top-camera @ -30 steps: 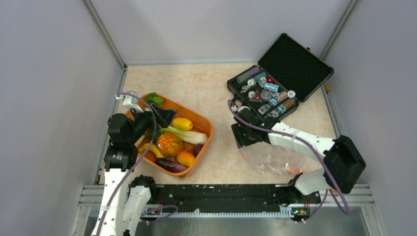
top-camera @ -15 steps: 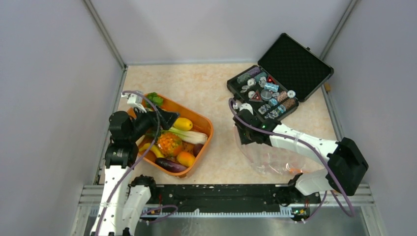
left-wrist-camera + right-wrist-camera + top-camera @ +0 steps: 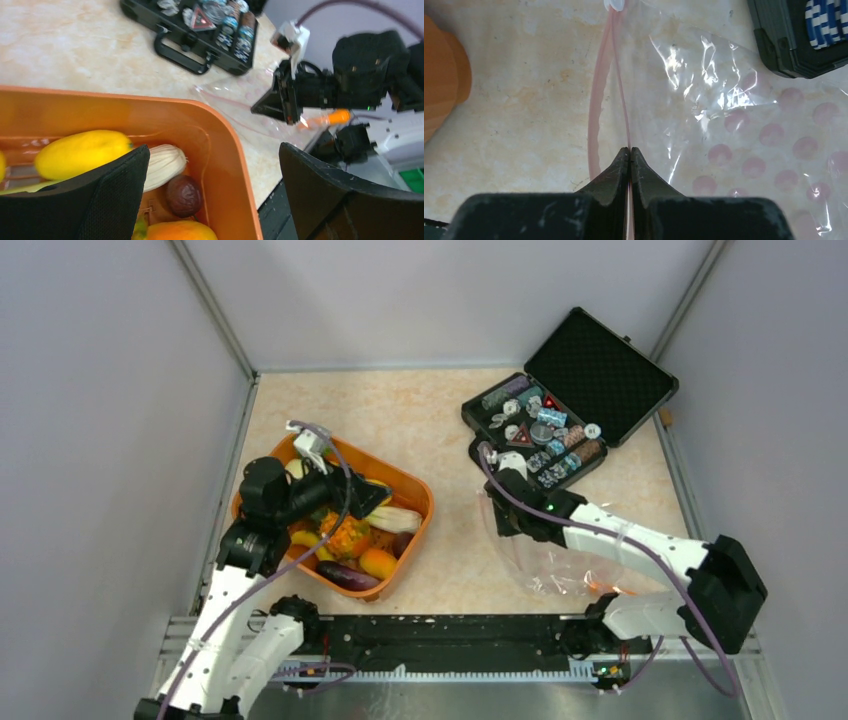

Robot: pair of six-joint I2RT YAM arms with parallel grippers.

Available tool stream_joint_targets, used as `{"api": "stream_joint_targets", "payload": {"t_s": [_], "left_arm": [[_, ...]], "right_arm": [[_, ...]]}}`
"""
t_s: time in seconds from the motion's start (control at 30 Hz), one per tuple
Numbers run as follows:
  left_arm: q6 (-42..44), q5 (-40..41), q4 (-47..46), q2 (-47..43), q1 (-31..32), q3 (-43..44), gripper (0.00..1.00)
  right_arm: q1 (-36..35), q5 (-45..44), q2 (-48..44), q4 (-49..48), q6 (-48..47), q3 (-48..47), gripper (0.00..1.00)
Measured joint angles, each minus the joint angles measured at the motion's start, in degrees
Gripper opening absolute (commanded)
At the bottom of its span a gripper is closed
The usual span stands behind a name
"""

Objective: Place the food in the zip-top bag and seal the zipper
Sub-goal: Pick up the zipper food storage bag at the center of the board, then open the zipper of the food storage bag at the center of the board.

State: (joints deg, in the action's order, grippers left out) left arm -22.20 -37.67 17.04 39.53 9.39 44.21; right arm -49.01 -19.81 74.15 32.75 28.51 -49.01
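The pink zipper strip (image 3: 594,115) of the clear crinkly bag (image 3: 724,100) is pinched by the right pincer (image 3: 630,150); the small toy food (image 3: 82,152) is nearest the wide-spread left pincer (image 3: 214,149).

A beige, marble-patterned table (image 3: 400,410) with faint orange veining forms the floor of a small booth. Three plain, pale grey-lilac panels close it in: a back wall (image 3: 450,300), a left wall (image 3: 100,440) and a right wall (image 3: 790,390). A slim silver aluminium left post (image 3: 216,312) and a matching right post (image 3: 685,298) mark the two back corners. Along the near edge runs a black metal rail (image 3: 440,635), with a brushed grey metal sheet (image 3: 500,702) just in front of it. The light is even and soft, casting only faint shadows
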Motion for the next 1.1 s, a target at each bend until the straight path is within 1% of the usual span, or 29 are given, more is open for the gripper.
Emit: {"api": "stream_joint_targets", "payload": {"t_s": [0.17,0.37,0.5,0.57,0.67,0.73,0.9,0.93,1.0,1.1], "left_arm": [[3.8,5.2,1.2,4.0,12.8,2.6,0.98],[6.1,11.1,0.6,9.4,25.6,3.8,0.97],[7.8,16.1,0.0,15.2,35.5,6.0,0.97],[7.8,18.1,-0.8,18.7,39.0,7.5,0.96],[4.5,22.3,-3.6,23.3,41.7,8.6,0.97],[0.0,25.4,-5.5,25.8,42.0,8.6,0.97],[-9.0,28.8,-10.3,30.4,42.0,8.7,0.96],[-9.9,29.0,-10.5,31.2,42.0,9.0,0.95],[-12.0,29.2,-10.5,33.8,42.0,10.3,0.89],[-14.3,28.9,-10.6,37.3,42.0,12.7,0.87]], "right_arm": [[0.0,-1.8,-8.8,-1.3,2.5,1.8,0.00],[0.0,-3.7,-21.8,-6.0,7.9,6.2,0.00],[0.0,-3.5,-25.2,-7.6,10.5,6.9,0.00],[0.0,-3.3,-25.9,-8.0,11.6,7.0,0.00],[0.0,-2.6,-27.7,-9.6,12.3,8.2,0.00],[0.0,-2.3,-29.0,-10.2,12.6,9.2,0.00],[0.0,-1.5,-29.6,-10.8,12.7,9.6,0.00],[0.0,-1.3,-29.6,-10.9,12.7,9.6,0.00],[0.0,-0.7,-29.6,-11.1,12.7,9.6,0.00],[0.0,-0.2,-29.6,-11.7,12.7,9.6,0.00]]}}
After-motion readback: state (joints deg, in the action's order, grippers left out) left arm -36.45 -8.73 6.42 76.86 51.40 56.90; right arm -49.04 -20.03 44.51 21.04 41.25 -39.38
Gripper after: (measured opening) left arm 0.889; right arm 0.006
